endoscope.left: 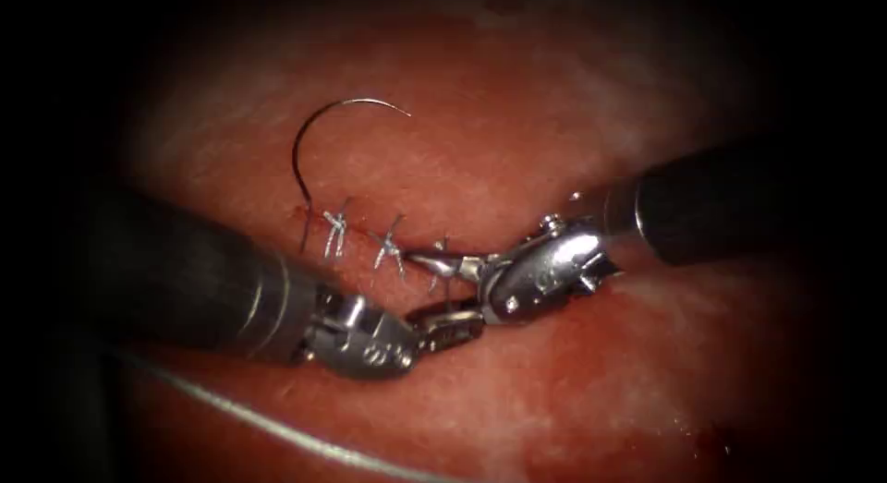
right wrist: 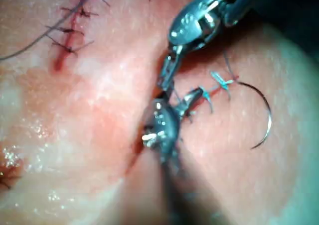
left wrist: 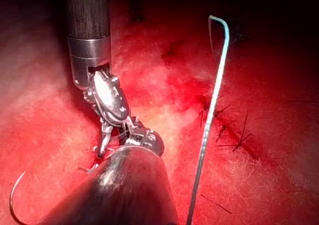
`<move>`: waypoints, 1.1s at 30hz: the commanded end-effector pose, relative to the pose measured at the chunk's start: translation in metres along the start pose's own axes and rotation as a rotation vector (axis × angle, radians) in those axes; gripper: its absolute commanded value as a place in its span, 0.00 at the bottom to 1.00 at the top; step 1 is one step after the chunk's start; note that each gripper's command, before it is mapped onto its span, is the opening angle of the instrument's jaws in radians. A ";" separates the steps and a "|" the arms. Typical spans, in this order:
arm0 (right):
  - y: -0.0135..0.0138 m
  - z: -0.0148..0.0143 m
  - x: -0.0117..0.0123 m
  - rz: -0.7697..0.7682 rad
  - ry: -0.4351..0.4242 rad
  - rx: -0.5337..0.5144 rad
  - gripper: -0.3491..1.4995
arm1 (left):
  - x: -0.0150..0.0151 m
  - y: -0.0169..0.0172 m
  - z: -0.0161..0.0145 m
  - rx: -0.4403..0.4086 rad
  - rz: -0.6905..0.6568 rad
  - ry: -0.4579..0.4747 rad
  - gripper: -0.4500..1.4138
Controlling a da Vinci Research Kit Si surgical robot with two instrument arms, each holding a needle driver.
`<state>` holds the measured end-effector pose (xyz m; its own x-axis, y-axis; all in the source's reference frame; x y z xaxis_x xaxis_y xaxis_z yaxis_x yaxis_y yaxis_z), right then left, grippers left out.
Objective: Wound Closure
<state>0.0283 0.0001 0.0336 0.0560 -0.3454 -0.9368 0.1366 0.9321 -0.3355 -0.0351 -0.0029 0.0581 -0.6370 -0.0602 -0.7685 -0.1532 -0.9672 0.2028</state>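
The curved needle (endoscope.left: 319, 137) lies free on the tissue (endoscope.left: 517, 141) to the upper left of the cut, its tail end near the leftmost stitch (endoscope.left: 334, 230); neither tool holds it. A second stitch (endoscope.left: 390, 248) sits to its right. My right tool (endoscope.left: 427, 259) reaches in from the right, jaws open at the third stitch on the cut. My left tool (endoscope.left: 453, 322) comes from the lower left, just below the right one, jaws slightly open and holding nothing. The needle (right wrist: 264, 120) also lies beyond the right tool (right wrist: 194, 96) and the left tool (right wrist: 164, 80).
A pale strand (endoscope.left: 231, 411) runs across the tissue's near edge, and it stands up as a bluish line (left wrist: 214, 95) in the left wrist view. An older stitched cut (right wrist: 70, 31) lies off to one side. Red fluid (endoscope.left: 707, 439) spots the lower right.
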 end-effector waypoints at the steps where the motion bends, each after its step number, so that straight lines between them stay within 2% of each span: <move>1: -0.0010 0.0013 -0.0001 -0.006 0.017 0.002 0.86 | 0.0000 0.0014 0.0003 -0.006 -0.003 0.003 0.00; 8: -0.0014 0.0033 -0.0003 -0.024 0.074 0.034 0.86 | 0.0001 0.0015 0.0002 -0.007 0.003 0.005 0.00; 12: -0.0014 0.0033 -0.0003 -0.025 0.069 0.031 0.86 | 0.0001 0.0015 0.0002 -0.007 0.003 0.005 0.00; 15: -0.0014 0.0031 -0.0004 -0.025 0.067 0.030 0.80 | 0.0001 0.0015 0.0002 -0.007 0.003 0.005 0.00; 16: -0.0014 0.0031 -0.0004 -0.025 0.069 0.028 0.76 | 0.0002 0.0016 0.0002 -0.007 0.003 0.005 0.00; 18: -0.0011 0.0029 -0.0007 -0.024 0.058 0.020 0.59 | 0.0002 0.0016 0.0002 -0.007 0.003 0.005 0.00; 19: -0.0010 0.0028 -0.0008 -0.024 0.056 0.019 0.37 | 0.0002 0.0016 0.0002 -0.007 0.003 0.005 0.00; 20: -0.0010 0.0027 -0.0009 -0.025 0.057 0.020 0.10 | 0.0003 0.0016 0.0002 -0.007 0.003 0.004 0.00; 21: -0.0011 0.0025 -0.0009 -0.025 0.058 0.021 0.00 | 0.0003 0.0017 0.0002 -0.007 0.003 0.004 0.00; 30: -0.0010 0.0020 0.0001 0.005 0.038 0.044 0.00 | 0.0008 0.0020 -0.0002 -0.009 0.002 0.007 0.00; 31: -0.0007 0.0020 0.0002 0.007 0.031 0.038 0.20 | 0.0010 0.0020 -0.0003 -0.009 0.001 0.007 0.00; 32: -0.0004 0.0019 0.0003 0.011 0.023 0.032 0.48 | 0.0011 0.0020 -0.0004 -0.011 0.001 0.009 0.00; 33: -0.0001 0.0017 0.0005 0.062 0.017 0.033 0.71 | 0.0013 0.0020 -0.0005 -0.014 -0.001 0.012 0.00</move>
<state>0.0297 0.0007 0.0327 0.0522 -0.2715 -0.9610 0.1619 0.9519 -0.2602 -0.0355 -0.0038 0.0565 -0.6278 -0.0652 -0.7756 -0.1448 -0.9693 0.1987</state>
